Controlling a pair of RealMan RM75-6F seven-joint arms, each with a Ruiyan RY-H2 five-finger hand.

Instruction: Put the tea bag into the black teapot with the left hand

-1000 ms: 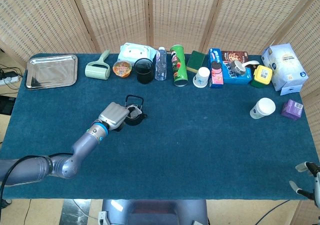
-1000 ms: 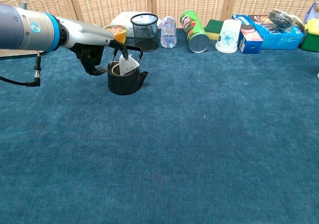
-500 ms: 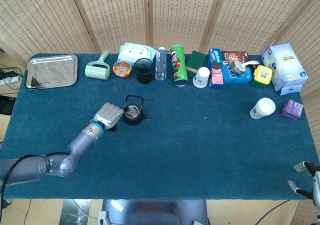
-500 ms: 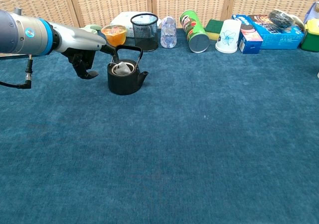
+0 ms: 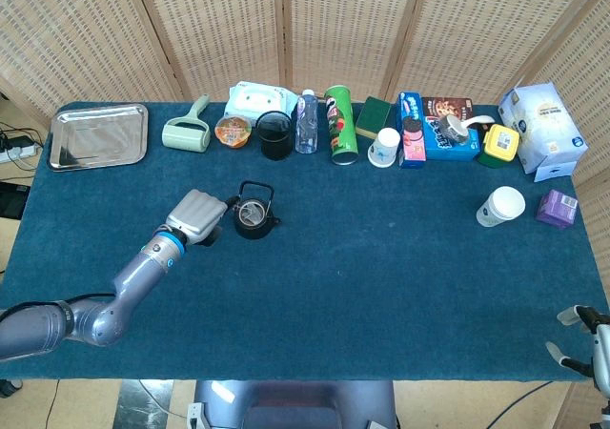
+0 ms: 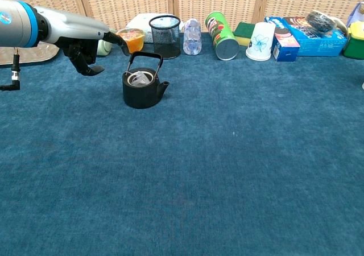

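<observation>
The tea bag [image 6: 139, 78] lies inside the open mouth of the black teapot [image 6: 142, 89], a pale crumpled shape just under the upright handle; a second ago it hung from the fingers above the rim, so it has been let go and has dropped in. The teapot stands in the same spot on the blue table cloth [image 5: 381, 257], spout toward the robot's right.

The left hand [image 6: 85, 48] has pulled back from the pot toward the robot's left and now sits clear of it, apart from the handle. It holds nothing; in the chest view its fingers are spread, one reaching out toward the orange cup [image 6: 131, 39] and others curling down. In the head view the left hand [image 5: 195, 216] lies just beside the teapot [image 5: 254, 215], with a small gap between them.

The right hand [image 5: 581, 348] shows only at the lower right corner of the head view, over the table's near right corner; whether its fingers are wide or closed cannot be told.

Behind the teapot a row of things lines the far edge: a lint roller [image 5: 186, 132], a black mesh cup [image 6: 165, 36], a water bottle [image 6: 192, 36], a green can [image 6: 222, 36], a white paper cup [image 6: 260, 40]. A metal tray [image 5: 98, 135] rests at the far left corner. In front of the teapot and to its right the cloth runs open to the near edge.
</observation>
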